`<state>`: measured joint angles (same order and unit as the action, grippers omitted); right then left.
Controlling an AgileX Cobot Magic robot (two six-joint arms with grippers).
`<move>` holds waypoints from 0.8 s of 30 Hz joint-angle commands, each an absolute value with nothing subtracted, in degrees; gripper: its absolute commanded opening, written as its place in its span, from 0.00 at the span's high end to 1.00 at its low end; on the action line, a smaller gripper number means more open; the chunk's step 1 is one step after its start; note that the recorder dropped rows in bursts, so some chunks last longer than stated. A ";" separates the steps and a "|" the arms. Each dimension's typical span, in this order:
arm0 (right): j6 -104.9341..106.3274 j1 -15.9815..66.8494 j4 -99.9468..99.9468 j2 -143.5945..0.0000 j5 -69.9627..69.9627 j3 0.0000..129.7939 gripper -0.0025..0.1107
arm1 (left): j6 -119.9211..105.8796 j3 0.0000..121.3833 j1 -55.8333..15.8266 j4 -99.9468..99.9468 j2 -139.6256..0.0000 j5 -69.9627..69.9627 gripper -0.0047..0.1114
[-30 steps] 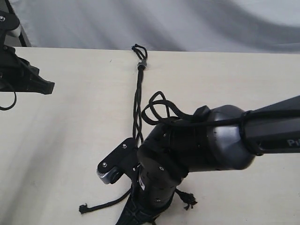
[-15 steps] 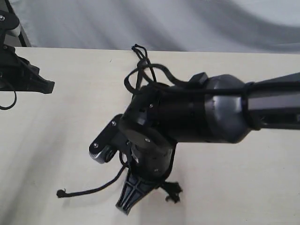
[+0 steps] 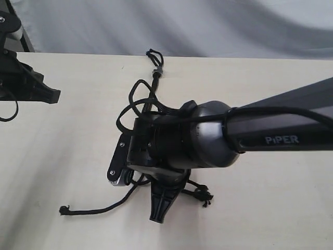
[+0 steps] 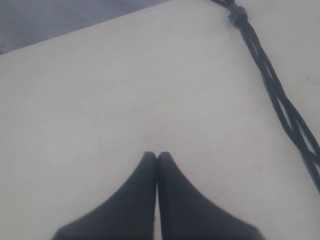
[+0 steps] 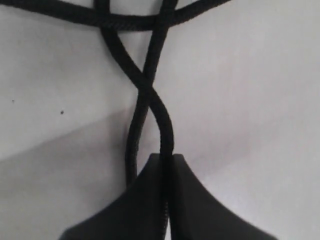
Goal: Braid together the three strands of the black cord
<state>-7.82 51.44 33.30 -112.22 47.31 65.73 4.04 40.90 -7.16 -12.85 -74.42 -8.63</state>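
The black cord runs down the table from its small grey clamp (image 3: 157, 71) and passes under my right arm. One strand (image 3: 99, 210) trails out to the left and ends in a knot. Another knotted end (image 3: 204, 196) lies to the right of my right gripper (image 3: 158, 214). In the right wrist view that gripper (image 5: 166, 159) is shut on one strand (image 5: 163, 125). A second strand (image 5: 131, 150) crosses the held one and runs beside the finger, and a third (image 5: 125, 21) lies across farther out. My left gripper (image 4: 157, 156) is shut on nothing, well clear of the braided part (image 4: 285, 107).
The pale table (image 3: 270, 208) ends at its far edge just behind the cord's loop (image 3: 153, 53), against a grey backdrop. My left arm (image 3: 31, 88) rests at the far left. The right arm's own thick cables (image 3: 132, 104) loop above the cord.
My right gripper has shut on a strand and the arm has moved toward the table's far edge and turned. The loose strand's knotted end has slid further left across the table. The left arm has not moved.
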 commanded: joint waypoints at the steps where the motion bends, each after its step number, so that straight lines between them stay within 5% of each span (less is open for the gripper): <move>1: -8.21 50.04 34.98 -113.60 42.16 65.93 0.98 | 4.36 40.82 -7.03 -12.83 -74.07 -8.79 0.96; 12: 11.40 54.77 8.41 -115.98 47.46 65.93 0.98 | 4.36 40.82 -7.03 -12.83 -74.07 -8.28 0.96; 24: 15.45 54.07 9.44 -114.89 47.76 65.93 0.98 | 4.36 40.82 -7.03 -12.83 -74.07 -8.42 0.96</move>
<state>14.98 55.54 11.00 -114.16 47.75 66.66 4.04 40.90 -7.16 -12.85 -74.42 -8.74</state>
